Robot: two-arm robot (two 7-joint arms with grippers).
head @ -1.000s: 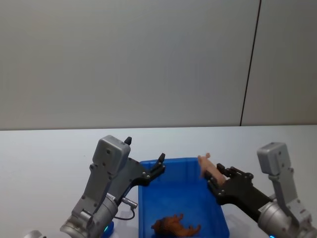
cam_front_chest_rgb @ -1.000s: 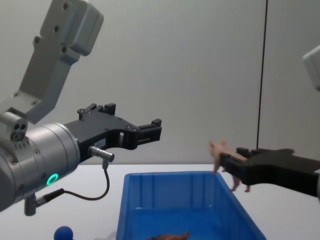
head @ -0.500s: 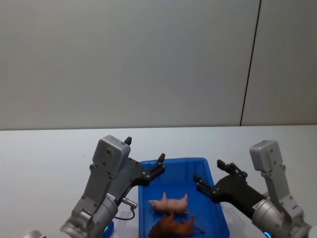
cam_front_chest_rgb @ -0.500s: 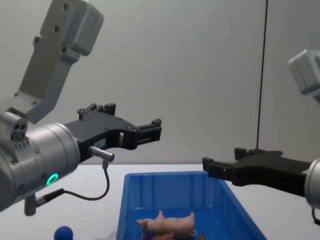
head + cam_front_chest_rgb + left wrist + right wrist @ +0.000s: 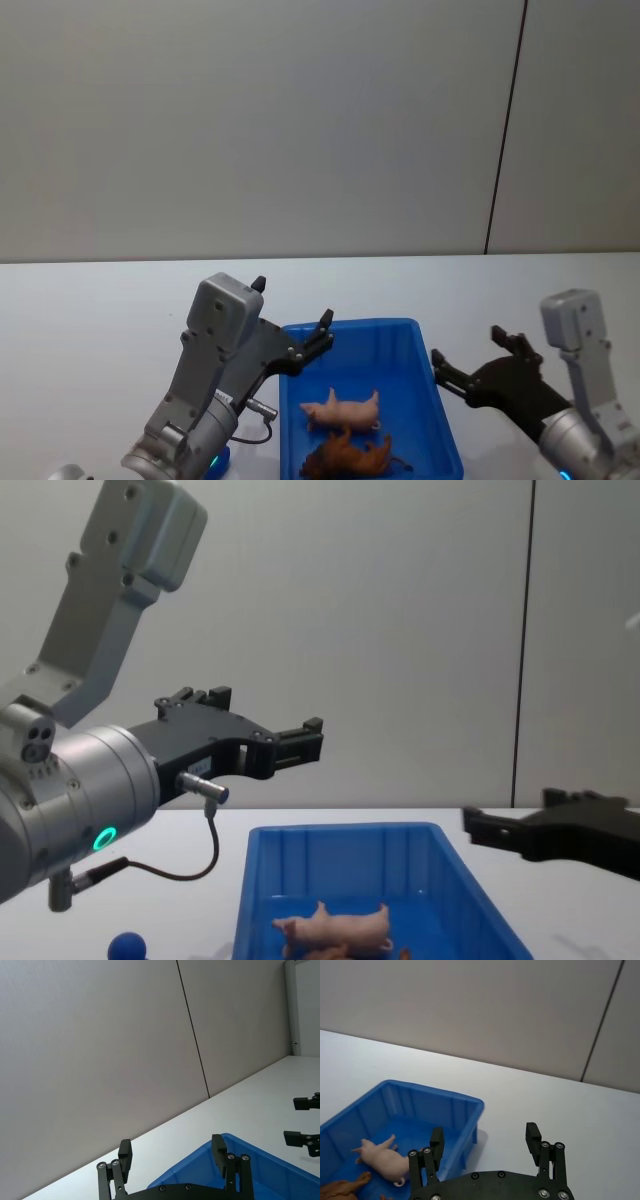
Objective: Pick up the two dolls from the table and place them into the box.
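Observation:
Both dolls lie inside the blue box (image 5: 446, 430): the pale pink pig (image 5: 342, 409) on its side, and the orange-brown lion (image 5: 350, 458) just in front of it. The chest view shows the pig (image 5: 333, 927) low in the box (image 5: 340, 831). My right gripper (image 5: 467, 345) hangs open and empty just outside the box's right rim; its wrist view shows the pig (image 5: 382, 1160), the lion (image 5: 340, 1187) and the box (image 5: 435, 1098) off to one side. My left gripper (image 5: 292, 302) stands open and empty over the box's far left corner.
A small blue ball (image 5: 127, 946) rests on the white table (image 5: 90, 310) left of the box, under my left arm. A grey wall with a dark vertical seam (image 5: 505, 130) stands behind the table.
The pig dropped from my right gripper into the box and lies beside the lion. The right gripper opened and drew back to the right of the box. The left arm stayed still.

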